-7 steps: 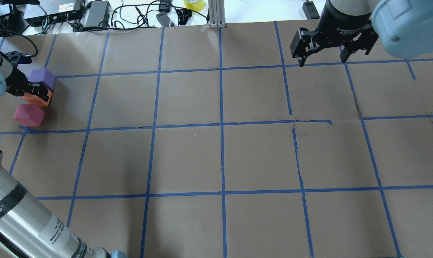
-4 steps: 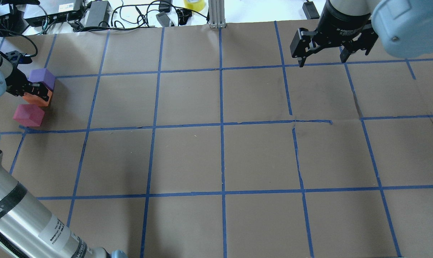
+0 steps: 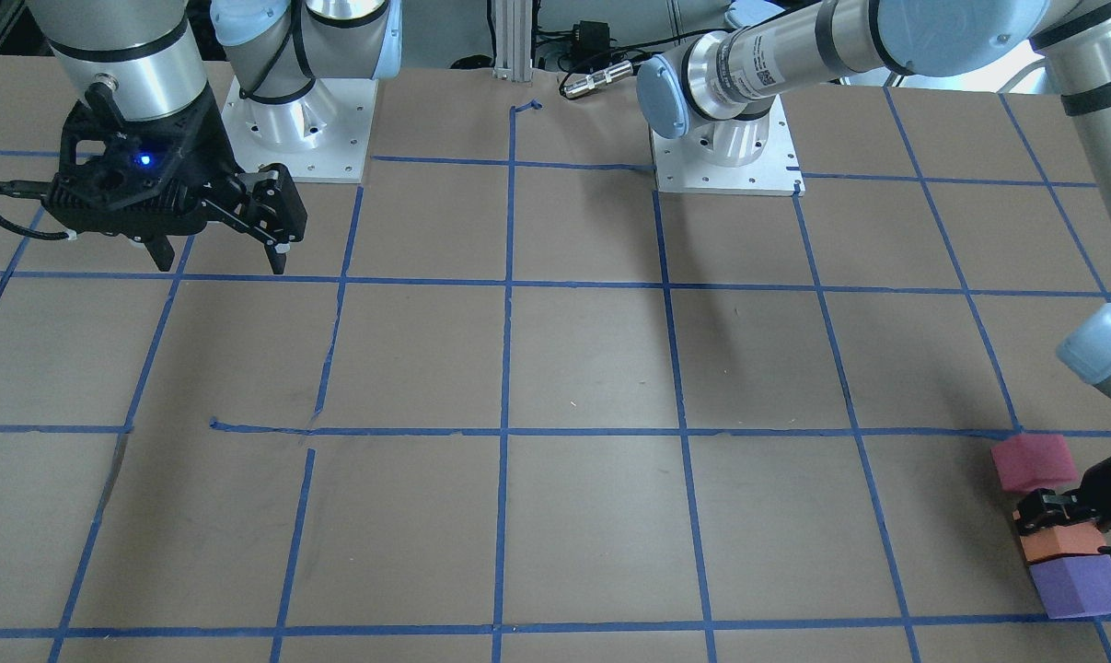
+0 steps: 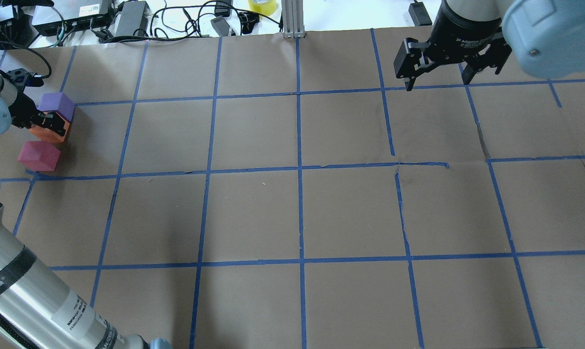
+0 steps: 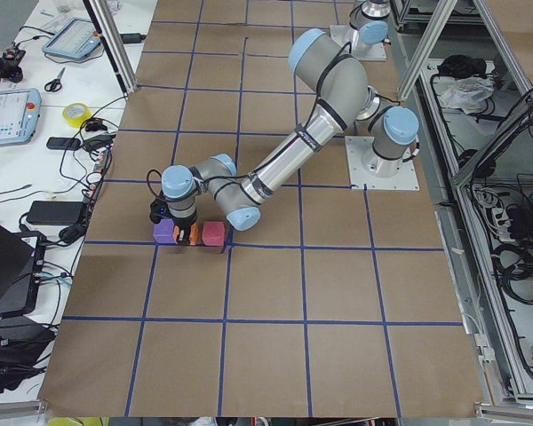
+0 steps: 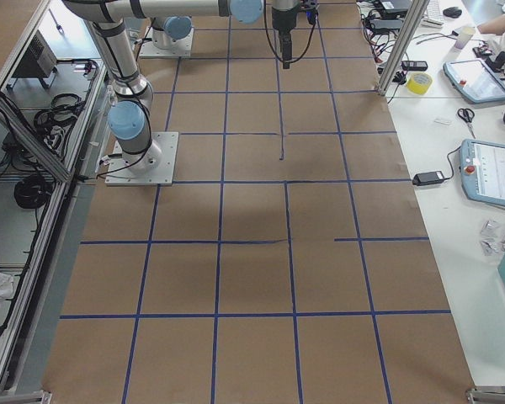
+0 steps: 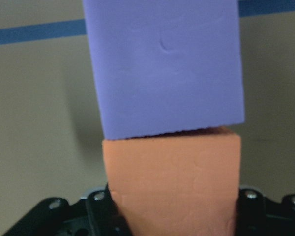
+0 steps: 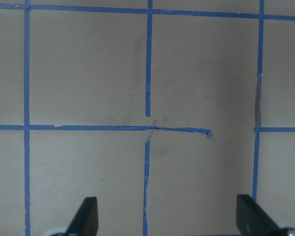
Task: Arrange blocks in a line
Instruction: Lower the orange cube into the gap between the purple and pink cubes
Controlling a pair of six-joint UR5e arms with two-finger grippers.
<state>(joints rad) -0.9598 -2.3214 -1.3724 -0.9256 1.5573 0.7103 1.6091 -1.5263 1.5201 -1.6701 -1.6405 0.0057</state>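
Left tool [image 4: 47, 123] tight on orange block [image 4: 57, 136], flush against purple block [image 4: 55, 103]

We are making out very little print. On the round black body above the right end effector [image 4: 436, 86], we are reading small white lettering, the word "Adaptive"; the rest is too fine. On the left arm [image 4: 33, 295], beside a black band [image 4: 16, 269], we are seeing a white "D" and Chinese characters that we cannot read surely. A white sticker [image 4: 76, 310] there and a label [image 3: 765, 78] are carrying print too small for us.
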